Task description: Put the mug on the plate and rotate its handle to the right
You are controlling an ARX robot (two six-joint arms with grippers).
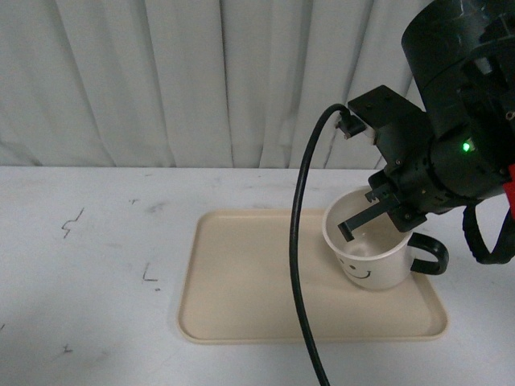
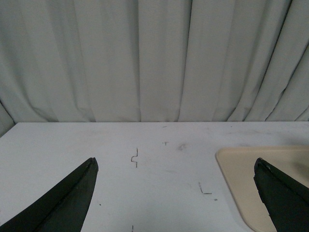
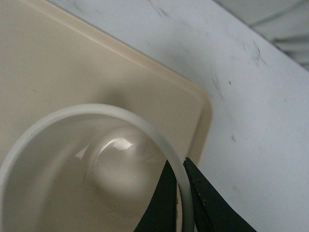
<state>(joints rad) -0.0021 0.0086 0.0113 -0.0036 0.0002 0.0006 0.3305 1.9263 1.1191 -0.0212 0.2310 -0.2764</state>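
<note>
- Beige plate [image 1: 241,310] lies nearest on the white table [image 1: 96,265], with its long side running across the front view. A black cable [image 1: 296,265] hangs in front of it.
- The mug [image 1: 382,261] is held slightly tilted over the right part of the plate. Its smiley face [image 1: 360,273] is turned toward the camera.
- The handle [image 1: 432,256] points right, toward the plate's right rim.
- The right gripper [image 1: 358,225] reaches down into the mug from the upper right. Its bulky black arm is tilted over the plate, and a green light [image 1: 465,147] glows on it.
- The front view shows only one dark finger, dipping inside the mug's mouth. The other finger is hidden there.
- The right wrist view shows the grip. The two fingers [image 3: 161,203] pinch the mug's wall at the rim, one inside and one outside, with only the thin white wall between them. The same view shows the mug's glossy inner bottom, with a rounded corner of the plate and bare table beyond.
- The left gripper [image 2: 175,166] shows only in its own wrist view. Its jaws are spread wide with nothing between them, over the scuffed table. A corner of the plate lies by one finger, and the mug is outside that view.
- A pale pleated curtain [image 1: 201,80] closes off the far edge of the table.
</note>
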